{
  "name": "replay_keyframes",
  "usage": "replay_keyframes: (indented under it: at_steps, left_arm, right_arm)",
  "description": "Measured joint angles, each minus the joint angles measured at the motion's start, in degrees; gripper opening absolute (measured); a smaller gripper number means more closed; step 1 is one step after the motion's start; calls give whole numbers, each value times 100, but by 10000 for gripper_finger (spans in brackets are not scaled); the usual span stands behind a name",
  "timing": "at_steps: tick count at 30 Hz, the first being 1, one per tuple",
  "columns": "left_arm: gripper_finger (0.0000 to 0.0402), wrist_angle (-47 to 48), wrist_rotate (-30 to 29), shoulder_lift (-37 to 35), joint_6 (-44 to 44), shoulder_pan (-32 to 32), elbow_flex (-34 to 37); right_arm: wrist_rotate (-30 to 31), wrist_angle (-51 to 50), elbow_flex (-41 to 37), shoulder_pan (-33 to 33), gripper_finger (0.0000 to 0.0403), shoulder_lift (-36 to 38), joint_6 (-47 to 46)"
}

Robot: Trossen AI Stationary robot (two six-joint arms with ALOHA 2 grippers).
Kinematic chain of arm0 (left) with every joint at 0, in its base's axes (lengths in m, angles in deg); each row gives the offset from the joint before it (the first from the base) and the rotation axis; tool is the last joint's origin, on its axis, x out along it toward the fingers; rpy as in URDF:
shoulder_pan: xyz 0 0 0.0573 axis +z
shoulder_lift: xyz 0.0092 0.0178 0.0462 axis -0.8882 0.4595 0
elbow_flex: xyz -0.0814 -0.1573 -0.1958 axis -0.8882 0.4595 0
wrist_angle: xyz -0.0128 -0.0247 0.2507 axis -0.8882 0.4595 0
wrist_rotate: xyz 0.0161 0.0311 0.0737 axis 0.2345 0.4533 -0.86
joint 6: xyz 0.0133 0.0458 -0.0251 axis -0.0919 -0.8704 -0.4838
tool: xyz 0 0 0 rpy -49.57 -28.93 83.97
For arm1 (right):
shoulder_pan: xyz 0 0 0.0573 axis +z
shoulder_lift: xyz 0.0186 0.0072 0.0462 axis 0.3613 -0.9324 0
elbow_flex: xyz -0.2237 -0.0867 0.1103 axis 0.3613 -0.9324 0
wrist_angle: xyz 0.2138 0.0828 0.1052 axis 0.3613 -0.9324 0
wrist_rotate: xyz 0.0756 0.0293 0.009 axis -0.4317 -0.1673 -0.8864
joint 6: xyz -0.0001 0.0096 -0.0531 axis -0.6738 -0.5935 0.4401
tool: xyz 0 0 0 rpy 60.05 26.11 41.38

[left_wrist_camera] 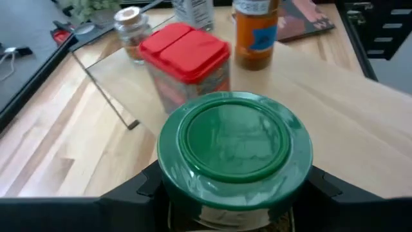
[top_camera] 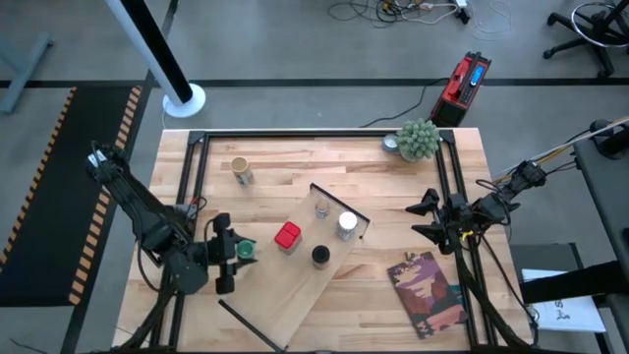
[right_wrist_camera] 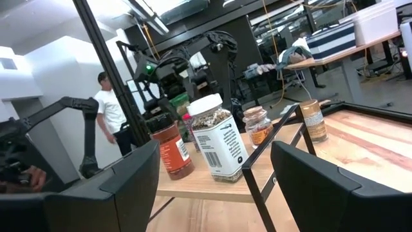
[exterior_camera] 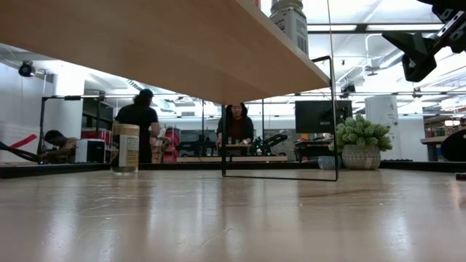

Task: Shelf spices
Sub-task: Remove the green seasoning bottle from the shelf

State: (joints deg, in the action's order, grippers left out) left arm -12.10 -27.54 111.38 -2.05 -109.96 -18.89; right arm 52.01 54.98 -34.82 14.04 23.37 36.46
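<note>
The left claw [top_camera: 239, 252] is gripping the green-topped jar [left_wrist_camera: 235, 138] at the shelf's [top_camera: 295, 285] edge, just beside the red squarish jar [top_camera: 287, 236]; in the left wrist view the green lid is filling the middle of the frame, hiding most of the jar's body and the tips of the dark fingers [left_wrist_camera: 132, 190]. On the shelf, the red squarish jar is standing with the black-topped jar [top_camera: 320, 256], the white-topped jar [top_camera: 347, 225] and the clear glass jar [top_camera: 321, 207] beyond it. The tan-topped jar [top_camera: 241, 171] is standing alone on the worktop [top_camera: 265, 157], well apart from the shelf. The right claw [top_camera: 425, 218] is hanging open just off the shelf's end near the white-topped jar, holding nothing. In the low view the shelf's underside is blocking the upper left of the scene, and only one jar's lower part is showing above its edge, cut off at the top. The potted plant [top_camera: 418, 140] is sitting at the worktop's far corner, and the reddish-brown book [top_camera: 426, 292] is lying beyond the shelf's right side. People are showing in the room behind.
</note>
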Motion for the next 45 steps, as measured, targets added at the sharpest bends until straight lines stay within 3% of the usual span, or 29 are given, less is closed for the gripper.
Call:
replay_keyframes:
  at_steps: [11,17,38,42,45]
  left_arm:
    - [186,-1395,-540,-1308,290,-9,2012]
    - [186,-1790,-1160,-1848,528,-4,2673]
    - [187,-1787,-2215,-1956,2164,278,3920]
    - [187,-1680,-2098,-1929,2214,702,4035]
    - [187,-1564,-1642,-1924,1870,1190,4035]
  right_arm:
    - [-2,0,1,0,272,0,-2]
    - [8,1,1,0,272,0,0]
    - [23,-97,0,0,272,-2,42]
    - [57,-104,0,0,272,-2,42]
    - [64,-105,0,0,272,-2,44]
